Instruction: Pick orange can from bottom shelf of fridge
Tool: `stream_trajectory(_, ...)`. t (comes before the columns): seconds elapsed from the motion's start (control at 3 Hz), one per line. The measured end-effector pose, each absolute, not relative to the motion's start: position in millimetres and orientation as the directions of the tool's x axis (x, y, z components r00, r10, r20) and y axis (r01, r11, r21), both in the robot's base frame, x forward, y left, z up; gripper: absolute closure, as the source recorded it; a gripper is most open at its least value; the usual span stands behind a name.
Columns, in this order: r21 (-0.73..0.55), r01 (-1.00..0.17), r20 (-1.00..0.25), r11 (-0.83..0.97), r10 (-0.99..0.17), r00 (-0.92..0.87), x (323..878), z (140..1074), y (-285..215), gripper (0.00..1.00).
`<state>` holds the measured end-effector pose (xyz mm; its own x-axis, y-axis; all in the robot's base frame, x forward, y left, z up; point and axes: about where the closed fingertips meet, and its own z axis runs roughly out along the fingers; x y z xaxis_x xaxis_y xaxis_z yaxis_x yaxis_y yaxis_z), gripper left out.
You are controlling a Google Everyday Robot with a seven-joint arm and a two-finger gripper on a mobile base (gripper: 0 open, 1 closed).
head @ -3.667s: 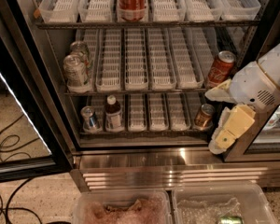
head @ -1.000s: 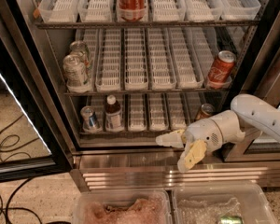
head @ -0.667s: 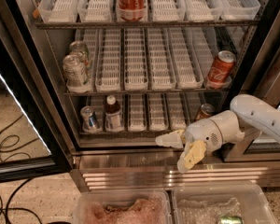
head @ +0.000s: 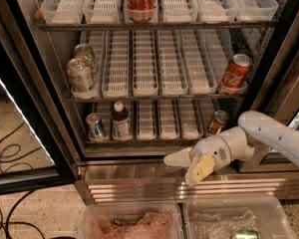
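The orange can (head: 217, 122) stands at the right end of the bottom shelf (head: 159, 133) of the open fridge (head: 154, 59). It is small, copper-orange, with a silver top. My gripper (head: 185, 166) is open and empty. It hangs in front of the stainless steel base panel (head: 139, 176), below the shelf's front edge and to the lower left of the can. Its two pale fingers (head: 200, 168) point left. My white arm (head: 274, 136) comes in from the right, just below the can.
A blue-and-silver can (head: 95, 126) and a dark bottle (head: 120, 121) stand at the shelf's left end. A red cola can (head: 235, 73) and silver cans (head: 81, 73) sit on the rack above. Two plastic bins (head: 184, 218) sit on the floor below. Cables (head: 7, 153) lie at left.
Over the last second the gripper has moved slightly down. Since 3.7 s ago the gripper has come down and to the left, from beside the can at the right to in front of the base panel.
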<state>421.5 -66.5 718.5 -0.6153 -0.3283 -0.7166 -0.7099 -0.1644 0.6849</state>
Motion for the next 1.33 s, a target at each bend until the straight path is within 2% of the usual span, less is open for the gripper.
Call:
stream_trajectory(0.33,0.745,-0.654,-0.657,-0.133,-0.314,-0.685,416.6,695.3,-65.6,0.0)
stream_trajectory(1.0,0.744,-0.66,-0.659,-0.105,-0.279,-0.699,417.3,692.7,-63.5,0.0)
stream_trajectory(1.33,0.717,-0.695,-0.694,-0.043,-0.132,-0.708,407.3,698.1,-60.0,0.0)
